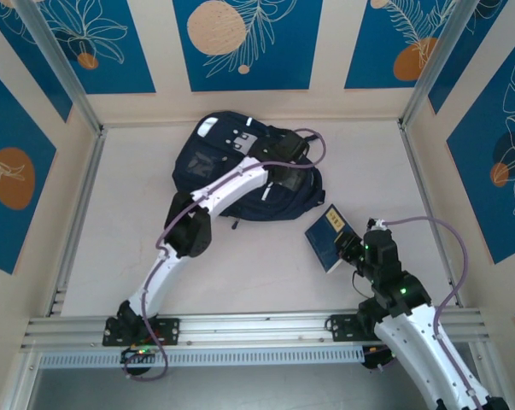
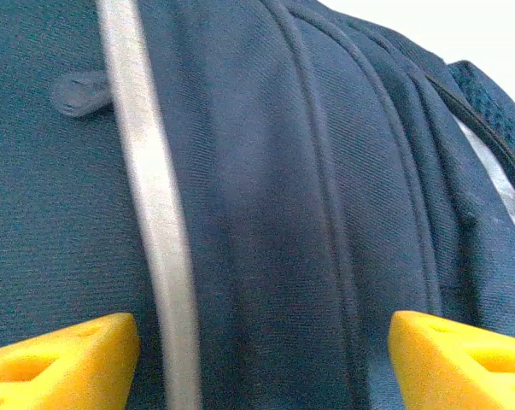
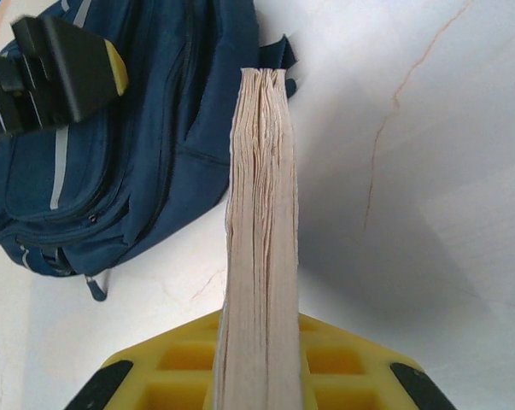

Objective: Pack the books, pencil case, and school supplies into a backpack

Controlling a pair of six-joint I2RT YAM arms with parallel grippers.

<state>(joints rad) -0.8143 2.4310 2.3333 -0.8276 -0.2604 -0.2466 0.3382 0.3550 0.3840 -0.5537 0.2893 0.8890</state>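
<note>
The navy backpack (image 1: 231, 162) lies at the back middle of the table, its white reflective patches facing up. My left gripper (image 1: 289, 154) hovers over its right side; in the left wrist view the gripper (image 2: 261, 363) stands open, its yellow fingertips (image 2: 61, 359) wide apart over navy fabric (image 2: 325, 213) and a white stripe (image 2: 150, 213). My right gripper (image 1: 353, 248) is shut on a navy book with a yellow label (image 1: 328, 235), held on edge to the backpack's right. The right wrist view looks along the book's cream page edges (image 3: 261, 213), clamped in the gripper (image 3: 259, 376), with the backpack (image 3: 137, 145) to the left.
The pale table (image 1: 129, 222) has low walls with metal rails on the left (image 1: 78, 213) and right (image 1: 424, 196). A metal rail (image 1: 257, 329) runs along the front by the arm bases. The left gripper's black and yellow body (image 3: 61, 68) sits over the backpack in the right wrist view.
</note>
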